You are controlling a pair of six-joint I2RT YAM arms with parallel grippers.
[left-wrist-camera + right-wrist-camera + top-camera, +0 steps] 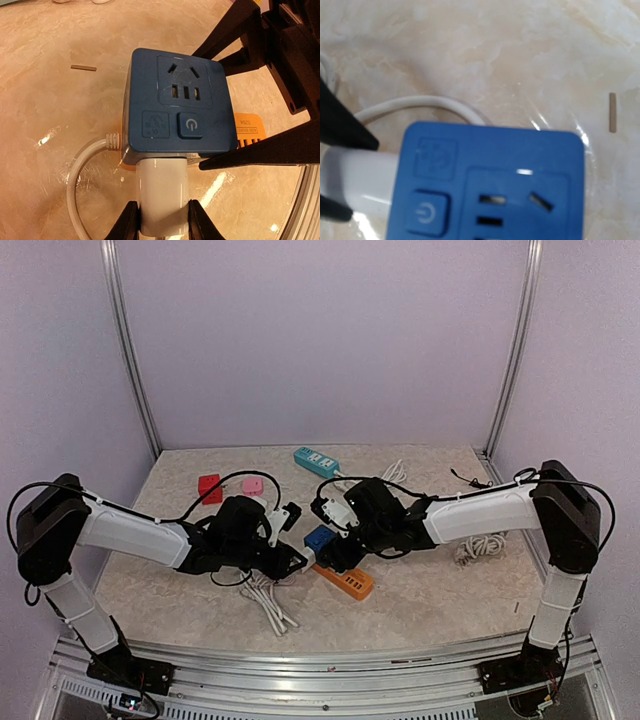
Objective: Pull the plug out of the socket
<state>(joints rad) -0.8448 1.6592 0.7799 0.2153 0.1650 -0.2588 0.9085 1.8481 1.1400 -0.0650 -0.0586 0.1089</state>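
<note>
Blue socket cube [177, 100] is held up above the marbled table [45, 115], centre of the left wrist view, with its outlet face and power button facing the camera. The white plug [162, 192] is seated in the cube's lower side and pokes down toward the bottom edge of the frame. It is not out yet.

The left claw [163, 222] is at bottom centre. Its black fingers [127, 225] are nearly together and pressed on both flanks of the plug, so that reads as a grip on the plug body.

The right claw [202, 107] comes in from the right of the frame, jaws set fairly wide and straddling the cube, one finger at its upper right corner and one under its lower right edge. Can't tell if it is actually clamping or just framing the cube.

A white cord [80, 170] leaves the cube at lower left, and an orange power strip [247, 127] peeks out behind.

Step in hand is likely the grasp-and-brace just before the pull. The next move calls for the right claw to hold the cube firmly, then the left to draw the plug straight back along its pins — no twisting, or the cube may drag along.
</note>
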